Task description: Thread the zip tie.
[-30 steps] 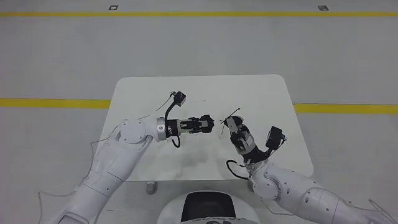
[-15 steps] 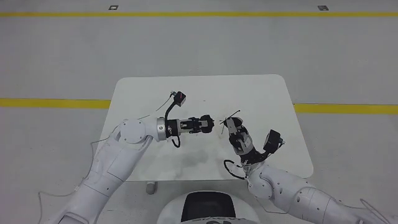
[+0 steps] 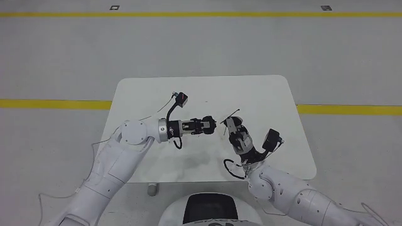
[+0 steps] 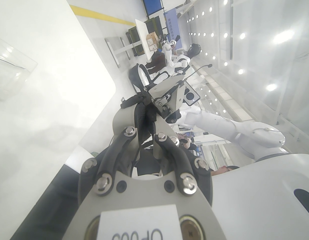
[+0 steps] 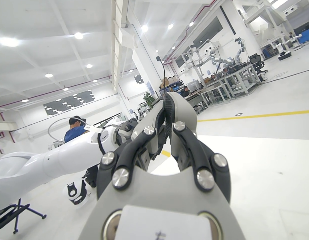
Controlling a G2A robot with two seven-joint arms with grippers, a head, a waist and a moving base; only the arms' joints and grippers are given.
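Observation:
Above the middle of the white table (image 3: 144, 94), my two grippers meet tip to tip. My left gripper (image 3: 214, 125) is shut, and a thin black strip runs back between its fingers (image 4: 141, 116); it looks like one end of the zip tie. My right gripper (image 3: 228, 125) is shut on the black zip tie (image 5: 163, 76), whose free end with a small head (image 5: 158, 58) sticks out past the fingertips. In the top view that end (image 3: 233, 113) slants away towards the far right. In the left wrist view the right gripper (image 4: 167, 96) sits just beyond my left fingertips.
Clear plastic shows at the edge of the left wrist view. The table's rounded corner and edge (image 4: 111, 86) lie well away from the grippers. Bare tabletop surrounds both arms.
The right arm has shifted slightly towards the left gripper, and the zip tie's free end has moved with it. The left arm has kept still.

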